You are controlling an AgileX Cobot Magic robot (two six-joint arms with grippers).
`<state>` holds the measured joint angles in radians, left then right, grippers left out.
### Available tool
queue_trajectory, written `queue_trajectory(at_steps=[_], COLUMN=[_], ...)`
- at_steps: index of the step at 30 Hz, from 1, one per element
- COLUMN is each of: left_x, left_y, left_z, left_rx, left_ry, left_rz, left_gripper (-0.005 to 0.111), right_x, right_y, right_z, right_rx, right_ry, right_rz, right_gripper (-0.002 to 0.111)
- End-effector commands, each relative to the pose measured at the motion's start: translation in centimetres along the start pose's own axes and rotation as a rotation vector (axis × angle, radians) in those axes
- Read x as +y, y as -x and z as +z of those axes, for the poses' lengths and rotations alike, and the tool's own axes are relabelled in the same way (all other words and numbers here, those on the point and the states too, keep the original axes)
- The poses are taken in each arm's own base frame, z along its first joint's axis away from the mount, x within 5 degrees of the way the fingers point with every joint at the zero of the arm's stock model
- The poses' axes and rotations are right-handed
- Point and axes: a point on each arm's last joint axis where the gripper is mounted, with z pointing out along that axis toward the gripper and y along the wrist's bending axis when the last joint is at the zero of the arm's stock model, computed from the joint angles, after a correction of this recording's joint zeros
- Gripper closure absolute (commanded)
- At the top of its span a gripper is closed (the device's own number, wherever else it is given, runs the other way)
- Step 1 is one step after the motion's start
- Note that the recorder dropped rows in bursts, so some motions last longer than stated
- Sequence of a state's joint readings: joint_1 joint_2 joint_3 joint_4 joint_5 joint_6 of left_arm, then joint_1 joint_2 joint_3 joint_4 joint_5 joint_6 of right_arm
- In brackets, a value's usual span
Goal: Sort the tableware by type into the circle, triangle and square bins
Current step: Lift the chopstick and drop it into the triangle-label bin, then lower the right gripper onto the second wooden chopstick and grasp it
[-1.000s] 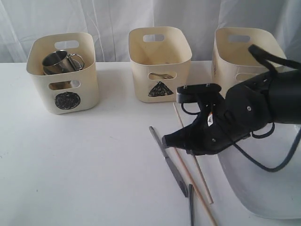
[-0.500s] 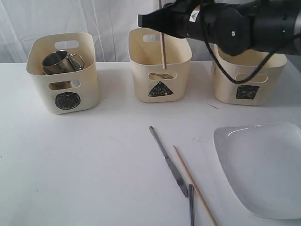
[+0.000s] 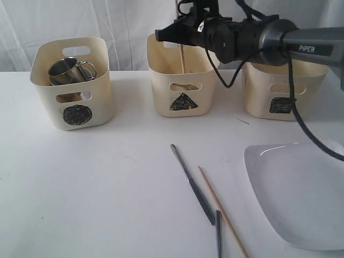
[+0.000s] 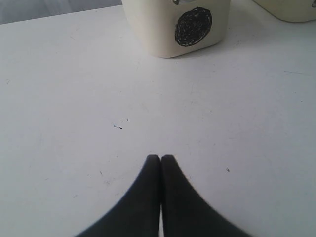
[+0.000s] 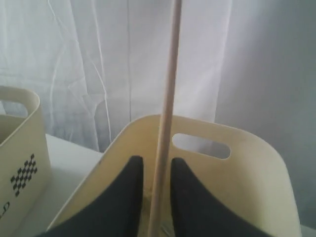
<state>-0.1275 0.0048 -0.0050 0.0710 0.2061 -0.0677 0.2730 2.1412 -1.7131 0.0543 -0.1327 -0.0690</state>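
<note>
My right gripper (image 3: 161,35) hangs over the triangle bin (image 3: 183,99), open. A wooden chopstick (image 5: 170,74) stands upright between its fingers (image 5: 127,187) with a gap on each side. The chopstick's lower part (image 3: 183,58) is inside that bin. A second chopstick (image 3: 221,209) and a steel knife (image 3: 191,180) lie on the table. The circle bin (image 3: 72,99) holds a steel mug (image 3: 67,70). The square bin (image 3: 282,91) stands at the right. My left gripper (image 4: 161,156) is shut and empty, high over bare table near the circle bin (image 4: 177,29).
A large white plate (image 3: 301,193) lies at the front right. A thin dark utensil (image 3: 218,236) lies by the knife's end. A fork shows through the triangle bin's cutout (image 3: 185,86). A white curtain hangs behind the bins.
The right arm rose from the table with one chopstick to above the triangle bin. Since then the chopstick has dropped lower into the bin and the jaws have parted from it.
</note>
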Motion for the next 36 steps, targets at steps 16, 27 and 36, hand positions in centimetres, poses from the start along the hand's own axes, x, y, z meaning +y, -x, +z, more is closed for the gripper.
queue_trajectory(at_steps=[16,27,36], left_x=[-0.1,-0.1,-0.1], left_y=[-0.2,-0.2,-0.2], left_z=[0.0,0.0,0.0], left_rx=[0.004,0.004,0.004], left_ry=[-0.005,-0.005,-0.005], left_rz=[-0.009,-0.009,-0.009], left_gripper=[0.107,0.107,0.107], right_x=[0.1,4.2,6.1], right_y=[1.8,-6.8,-12.1], right_z=[-12.2,-19.6,-22.1], right_rx=[0.657,1.150,1.279], right_ry=[0.016,0.114,0.143], right_rz=[-0.081,-0.167,-0.172], right_gripper=[0.081,0.081,0.081])
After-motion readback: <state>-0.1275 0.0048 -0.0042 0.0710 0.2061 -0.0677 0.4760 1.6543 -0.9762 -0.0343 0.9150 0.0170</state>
